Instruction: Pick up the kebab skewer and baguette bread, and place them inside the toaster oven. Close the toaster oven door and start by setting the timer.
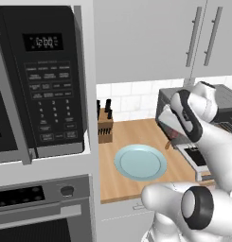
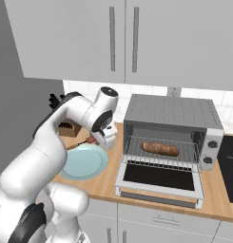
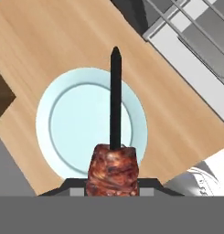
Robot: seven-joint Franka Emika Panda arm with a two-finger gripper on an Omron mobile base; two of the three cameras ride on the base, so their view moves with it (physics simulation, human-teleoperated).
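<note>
Skewer (image 3: 114, 155) gripped; baguette (image 2: 160, 148) in oven (image 2: 171, 118)

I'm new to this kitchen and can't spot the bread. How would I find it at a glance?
Look for the grey toaster oven on the wooden counter, right of the pale blue plate. Its door hangs open, and the baguette lies on the wire rack inside. It is the golden-brown oblong loaf, much thicker than the skewer in the gripper.
</note>
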